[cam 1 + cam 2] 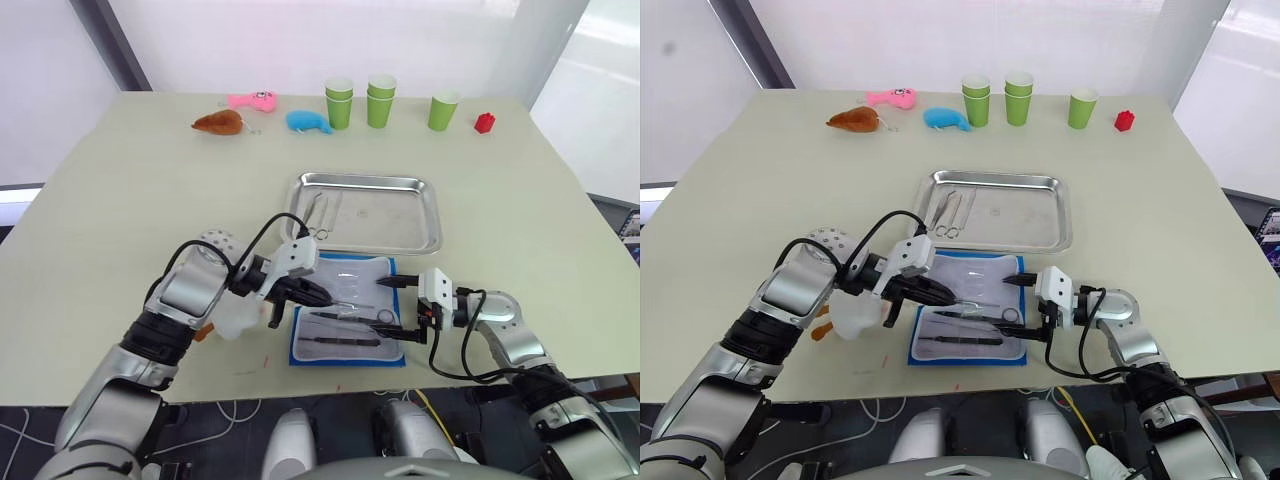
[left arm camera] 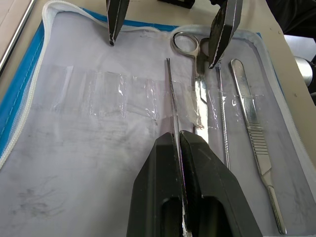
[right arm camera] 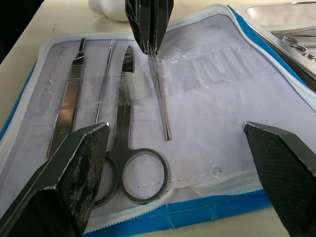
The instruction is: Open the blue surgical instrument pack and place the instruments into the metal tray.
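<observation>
On the table right in front of the metal tray [image 1: 432, 215], the blue surgical instrument pack [image 1: 310, 348] lies open, my left gripper [image 2: 178, 143] pinches thin tweezers [image 3: 160, 98], my right gripper [image 3: 182, 143] gapes wide, a couple instruments [image 1: 322, 213] are already trayed, scissors [image 3: 129, 148] and others remaining.

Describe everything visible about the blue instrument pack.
The blue surgical instrument pack lies open and flat on the table, just in front of the metal tray. Its pale lining has a white zipper edge and clear retaining strips. Scissors and slim tools rest on it; the left hand pinches one thin tool there.
</observation>
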Available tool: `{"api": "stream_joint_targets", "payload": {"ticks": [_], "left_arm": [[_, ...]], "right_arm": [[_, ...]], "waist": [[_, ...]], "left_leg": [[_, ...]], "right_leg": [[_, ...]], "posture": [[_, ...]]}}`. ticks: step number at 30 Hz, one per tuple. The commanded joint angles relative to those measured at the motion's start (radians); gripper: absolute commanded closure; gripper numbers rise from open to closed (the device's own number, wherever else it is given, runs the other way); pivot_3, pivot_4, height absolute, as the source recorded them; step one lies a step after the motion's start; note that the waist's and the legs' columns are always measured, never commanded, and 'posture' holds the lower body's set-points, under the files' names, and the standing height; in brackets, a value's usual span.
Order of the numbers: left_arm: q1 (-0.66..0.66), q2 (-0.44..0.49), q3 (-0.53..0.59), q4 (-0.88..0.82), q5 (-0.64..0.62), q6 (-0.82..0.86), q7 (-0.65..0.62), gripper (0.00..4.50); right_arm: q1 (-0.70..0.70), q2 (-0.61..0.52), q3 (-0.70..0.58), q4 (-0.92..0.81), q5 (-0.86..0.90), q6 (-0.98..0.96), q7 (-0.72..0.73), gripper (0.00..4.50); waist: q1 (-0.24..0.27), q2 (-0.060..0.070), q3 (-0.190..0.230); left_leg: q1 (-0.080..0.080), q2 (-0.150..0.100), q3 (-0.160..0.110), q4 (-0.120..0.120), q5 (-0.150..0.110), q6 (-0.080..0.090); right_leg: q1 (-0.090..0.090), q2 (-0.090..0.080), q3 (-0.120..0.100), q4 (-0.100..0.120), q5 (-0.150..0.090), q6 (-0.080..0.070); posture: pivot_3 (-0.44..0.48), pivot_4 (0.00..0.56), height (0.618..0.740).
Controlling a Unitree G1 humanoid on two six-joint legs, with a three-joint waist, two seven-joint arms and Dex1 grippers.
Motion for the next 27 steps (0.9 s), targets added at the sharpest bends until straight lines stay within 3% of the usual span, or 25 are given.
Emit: {"api": "stream_joint_targets", "payload": {"ticks": [1,24,27], "left_arm": [[-0.024,0.03,0.0,-0.067,-0.005,0.007,-0.013,4.44],[-0.096,0.249,0.055,-0.016,-0.045,-0.05,-0.167,4.44],[-0.13,0.324,0.036,-0.012,-0.126,-0.046,-0.182,4.44]], "right_arm": [[0.059,0.001,0.083,0.134,-0.1,0.045,-0.01,0.0],[0.062,0.0,0.09,0.133,-0.1,0.041,0.001,0.0],[0.061,-0.005,0.087,0.134,-0.1,0.042,0.005,0.0]], "waist": [[0.0,0.0,0.0],[0.0,-0.001,0.0],[0.001,-0.001,0.0]], "left_leg": [[0.0,0.0,0.0,0.0,0.0,0.0],[0.001,0.0,0.002,0.0,0.0,0.0],[0.001,0.001,0.001,0.0,0.0,0.0]], "right_leg": [[0.0,0.0,0.0,0.0,0.0,0.0],[0.0,0.0,0.0,0.0,0.0,0.0],[0.0,0.0,0.0,0.0,0.0,0.0]], "posture": [[0.0,0.15,0.74],[0.0,0.15,0.74],[0.0,0.15,0.74]]}}
